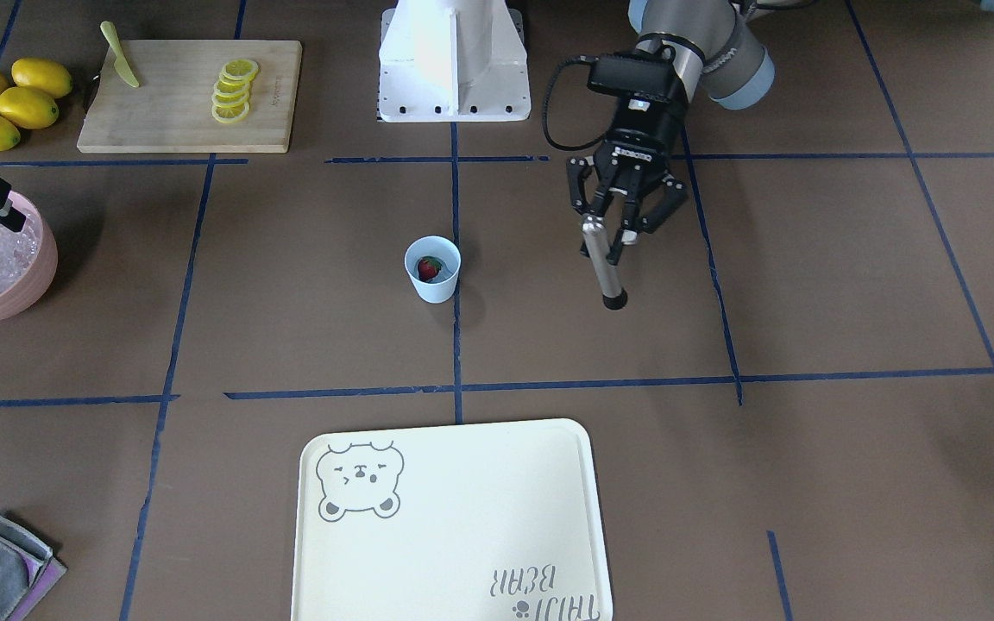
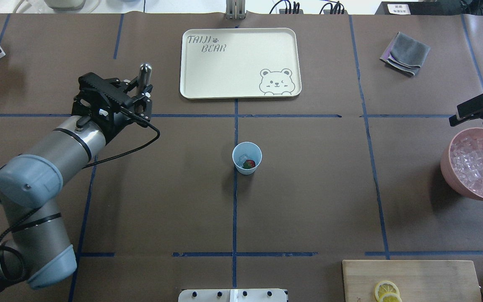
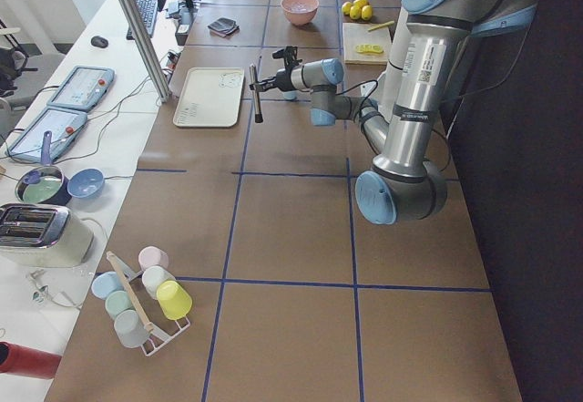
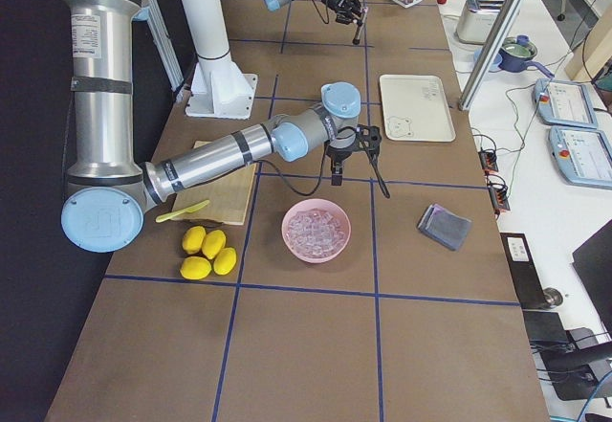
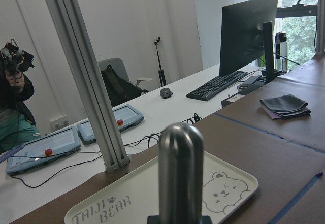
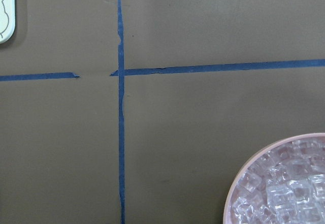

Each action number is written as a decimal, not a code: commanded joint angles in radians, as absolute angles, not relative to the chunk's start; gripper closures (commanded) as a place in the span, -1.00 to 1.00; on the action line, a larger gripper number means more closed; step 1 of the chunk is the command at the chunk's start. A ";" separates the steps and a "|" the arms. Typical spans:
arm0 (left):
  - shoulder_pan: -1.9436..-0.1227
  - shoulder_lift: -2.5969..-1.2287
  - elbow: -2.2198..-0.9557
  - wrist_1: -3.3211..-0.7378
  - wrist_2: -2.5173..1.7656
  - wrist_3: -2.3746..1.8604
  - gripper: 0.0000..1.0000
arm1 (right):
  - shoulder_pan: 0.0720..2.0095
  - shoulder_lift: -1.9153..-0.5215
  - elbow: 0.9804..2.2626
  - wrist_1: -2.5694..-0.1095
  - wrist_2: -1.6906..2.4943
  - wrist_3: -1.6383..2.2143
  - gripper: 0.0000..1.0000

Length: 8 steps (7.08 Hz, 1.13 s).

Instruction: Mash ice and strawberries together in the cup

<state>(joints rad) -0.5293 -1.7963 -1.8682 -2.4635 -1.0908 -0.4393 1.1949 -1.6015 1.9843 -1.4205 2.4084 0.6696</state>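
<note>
The light blue cup stands upright at the table's middle. Inside it lie a red strawberry and some clear ice. More ice fills the pink bowl. My left gripper is shut on a metal muddler, raised off the table well to the cup's side. My right gripper hovers open over the bowl's edge, nothing between its fingers.
A cream bear tray lies beyond the cup. A cutting board carries lemon slices and a green knife, with whole lemons beside it. A grey cloth lies at the far right. A cup rack sits at the left end.
</note>
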 commanded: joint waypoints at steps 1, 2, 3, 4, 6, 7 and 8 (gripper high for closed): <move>-0.702 -1.656 -1.858 -2.430 -1.368 -0.448 1.00 | 1.195 -1.603 1.983 -1.420 2.404 0.669 -1.00; -0.803 -1.629 -1.849 -2.371 -1.531 -0.448 1.00 | 1.195 -1.603 1.983 -1.420 2.404 0.669 -1.00; -0.874 -1.594 -1.848 -2.305 -1.648 -0.449 1.00 | 1.195 -1.603 1.985 -1.420 2.404 0.669 -1.00; -0.918 -1.556 -1.847 -2.243 -1.725 -0.449 1.00 | 1.195 -1.603 1.983 -1.420 2.402 0.670 -1.00; -0.997 -1.513 -1.827 -2.014 -1.918 -0.449 1.00 | 1.195 -1.605 1.977 -1.420 2.401 0.670 -1.00; -1.041 -1.514 -1.832 -1.861 -2.010 -0.448 1.00 | 1.195 -1.605 1.973 -1.420 2.401 0.669 -1.00; -1.066 -1.514 -1.838 -1.776 -2.034 -0.448 1.00 | 1.195 -1.605 1.974 -1.419 2.401 0.670 -1.00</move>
<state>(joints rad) -1.0271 -1.5163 -1.8336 -1.9022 -1.9733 -0.4484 1.1949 -1.6045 1.9750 -1.4201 2.4009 0.6697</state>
